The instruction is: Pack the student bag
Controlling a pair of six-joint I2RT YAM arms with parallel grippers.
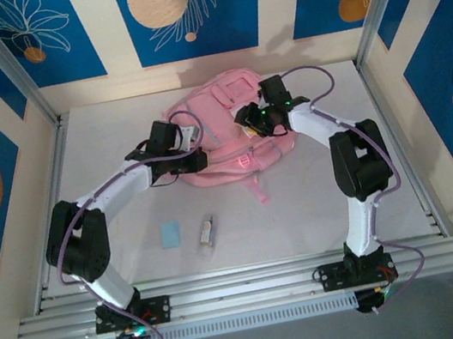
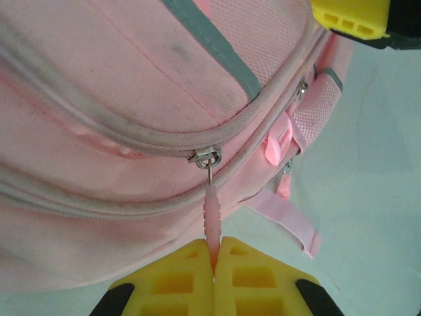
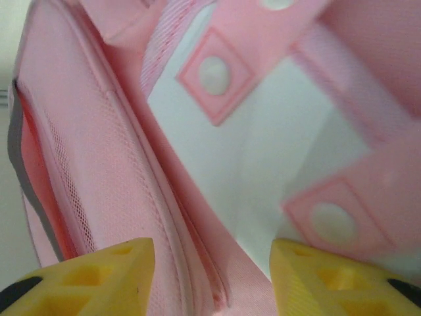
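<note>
Bag position: student bag [image 1: 221,109] lies flat on the table [image 1: 287,220], far centre, with one loose strap [image 1: 256,189] trailing toward the near edge.
Left gripper: left gripper [image 2: 212,273] sits at the bag's near-left side, its yellow pads pressed together on the pink zip pull [image 2: 212,210]. The pull hangs from a metal slider [image 2: 205,157] on a curved zip line.
Right gripper: right gripper [image 3: 212,276] is over the bag's far-right part. Its fingers [image 3: 99,276] stand apart, released. Pink fabric and a seam ridge lie in the gap, with nothing clamped.
Under right wrist: white patch [image 3: 263,151] with pink square corner tabs; mesh side panel [image 3: 79,184] to the left of it.
In the way: both arms cross above the bag, and a purple cable loops over its left side. A second yellow pad [image 2: 348,16] shows at the top-right corner of the left wrist view, beside the bag's edge.
Loose items: blue square card [image 1: 170,234] and a small pale object [image 1: 208,231] lie near each other on the table, well apart from the bag. What the pale object is cannot be told.
Surround: aluminium rails [image 1: 247,292] along the near edge.
</note>
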